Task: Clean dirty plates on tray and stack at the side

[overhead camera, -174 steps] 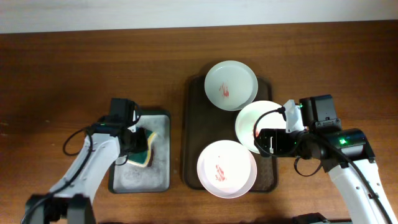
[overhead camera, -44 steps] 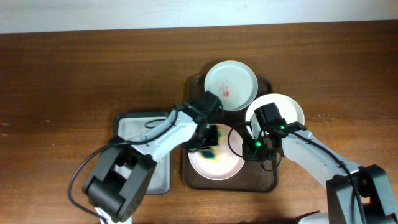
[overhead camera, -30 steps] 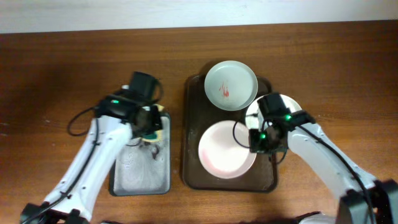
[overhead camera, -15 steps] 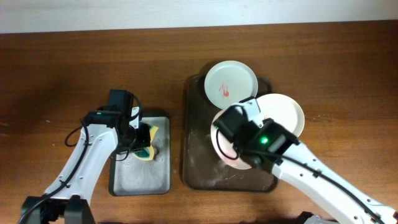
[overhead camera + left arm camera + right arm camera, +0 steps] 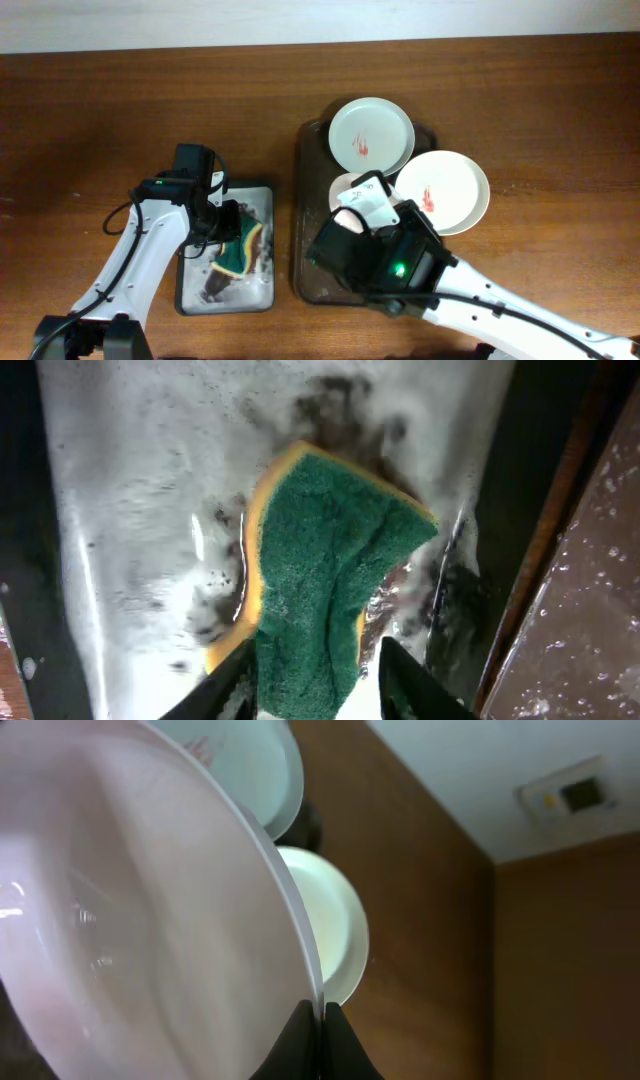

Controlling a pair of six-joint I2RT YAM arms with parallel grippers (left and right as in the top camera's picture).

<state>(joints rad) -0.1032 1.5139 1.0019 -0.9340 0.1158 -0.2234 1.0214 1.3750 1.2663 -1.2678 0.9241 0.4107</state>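
Closed right hand [image 5: 322,1025] pinches pink plate [image 5: 130,920] rim; left hand [image 5: 315,680] apparently clamps sponge [image 5: 320,560].

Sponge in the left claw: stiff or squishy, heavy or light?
Probably squishy: the sponge folds where the left gripper pinches it. Likely light, though waterlogged and slippery, since the metal tray beneath looks sudsy.
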